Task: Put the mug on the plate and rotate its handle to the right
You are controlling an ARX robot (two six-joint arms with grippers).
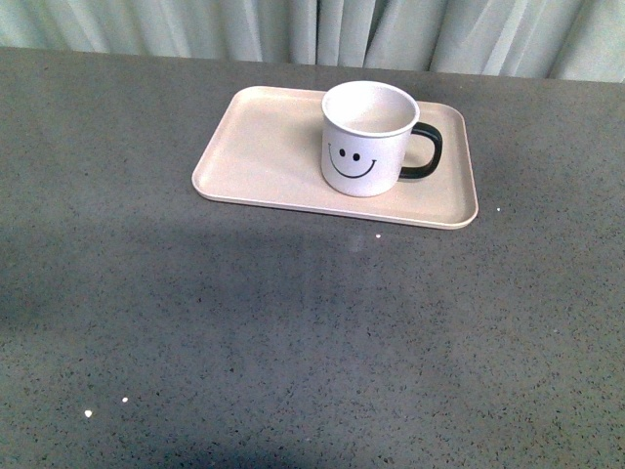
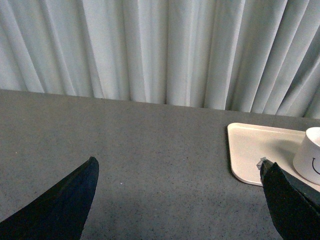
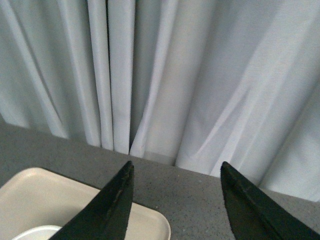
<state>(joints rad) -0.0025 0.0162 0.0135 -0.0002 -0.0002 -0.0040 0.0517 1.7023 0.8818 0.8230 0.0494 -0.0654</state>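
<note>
The white mug (image 1: pixel 366 142) with the black smiley face stands upright on the pale pink-beige plate (image 1: pixel 259 147), toward its right half. Its black handle (image 1: pixel 427 151) points right. Neither arm shows in the front view. In the left wrist view my left gripper (image 2: pixel 179 167) is open over bare tabletop, with the plate (image 2: pixel 252 150) and an edge of the mug (image 2: pixel 310 155) off to one side. My right gripper (image 3: pixel 175 170) is open too, nothing between its fingers; the plate's corner (image 3: pixel 40 200) and the mug's rim (image 3: pixel 37 234) show beside one finger.
The grey speckled tabletop (image 1: pixel 293 332) runs from the plate to the near edge. Pale curtains (image 1: pixel 322 29) hang along the table's far edge, right behind the plate.
</note>
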